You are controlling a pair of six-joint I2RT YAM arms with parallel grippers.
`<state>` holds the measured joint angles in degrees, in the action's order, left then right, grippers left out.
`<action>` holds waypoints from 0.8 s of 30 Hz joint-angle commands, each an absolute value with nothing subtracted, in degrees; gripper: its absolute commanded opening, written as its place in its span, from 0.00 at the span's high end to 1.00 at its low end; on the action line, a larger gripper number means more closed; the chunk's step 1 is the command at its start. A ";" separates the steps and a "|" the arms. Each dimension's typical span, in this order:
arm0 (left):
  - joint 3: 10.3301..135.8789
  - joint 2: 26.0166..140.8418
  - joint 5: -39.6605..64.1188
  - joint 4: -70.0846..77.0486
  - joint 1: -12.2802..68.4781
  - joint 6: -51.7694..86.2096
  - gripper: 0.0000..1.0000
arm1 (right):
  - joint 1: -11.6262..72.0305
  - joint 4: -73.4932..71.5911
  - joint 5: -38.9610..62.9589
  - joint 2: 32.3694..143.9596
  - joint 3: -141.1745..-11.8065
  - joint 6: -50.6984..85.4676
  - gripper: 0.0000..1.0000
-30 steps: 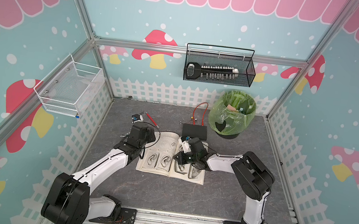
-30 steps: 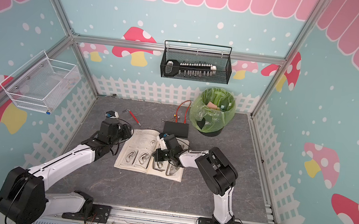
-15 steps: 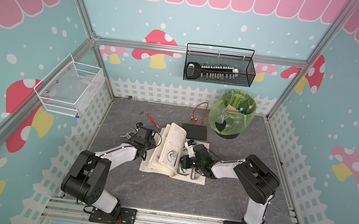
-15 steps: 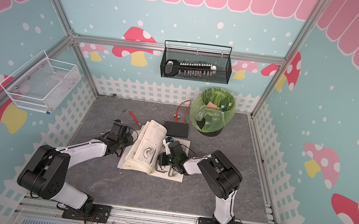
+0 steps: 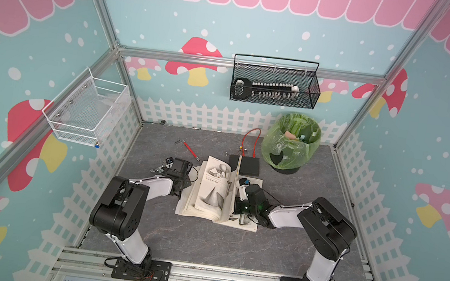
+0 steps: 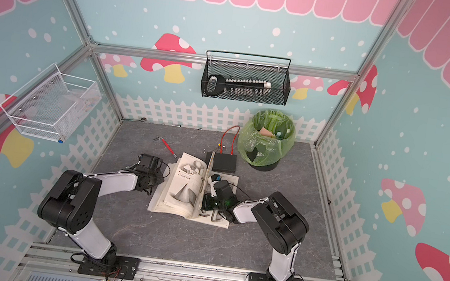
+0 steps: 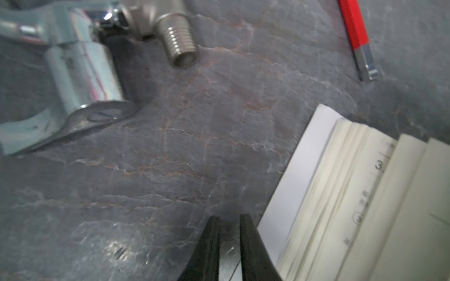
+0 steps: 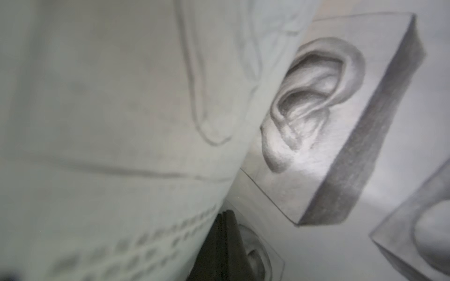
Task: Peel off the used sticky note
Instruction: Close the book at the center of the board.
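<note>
**Operator:** Where is the sticky note?

**Describer:** I cannot tell you; no view shows it clearly. At the centre of your grey table [image 5: 204,244] lies an open drawing book [image 5: 212,195]. A sheaf of its pages stands up near the spine, showing a shaded cone and other solids.

**Operator:** And my grippers?

**Describer:** Your right gripper [image 8: 225,217] has its fingers pressed together. The tips sit low against the right-hand page of ear drawings, partly tucked under the curled pages. I cannot tell whether any paper is pinched. Your left gripper [image 7: 229,220] is slightly open and holds nothing. It is over bare table just beside the book's left edge.

**Operator:** What surrounds them?

**Describer:** A red-handled tool [image 5: 190,151] and a chrome fitting [image 7: 80,73] lie near the left gripper. Behind the book sits a flat black box [image 5: 249,165]. Beside that is a bin [image 5: 291,147] lined with a green bag.
</note>
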<state>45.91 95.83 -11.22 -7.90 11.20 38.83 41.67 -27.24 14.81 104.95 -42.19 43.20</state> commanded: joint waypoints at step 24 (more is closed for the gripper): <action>50.39 105.37 6.02 -5.27 20.36 40.45 1.00 | 41.40 -16.39 13.10 105.78 -38.13 44.21 1.00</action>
<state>50.89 102.21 -0.43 -2.17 17.87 39.07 41.67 -27.42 14.81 104.31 -41.34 43.86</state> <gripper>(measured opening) 0.042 0.043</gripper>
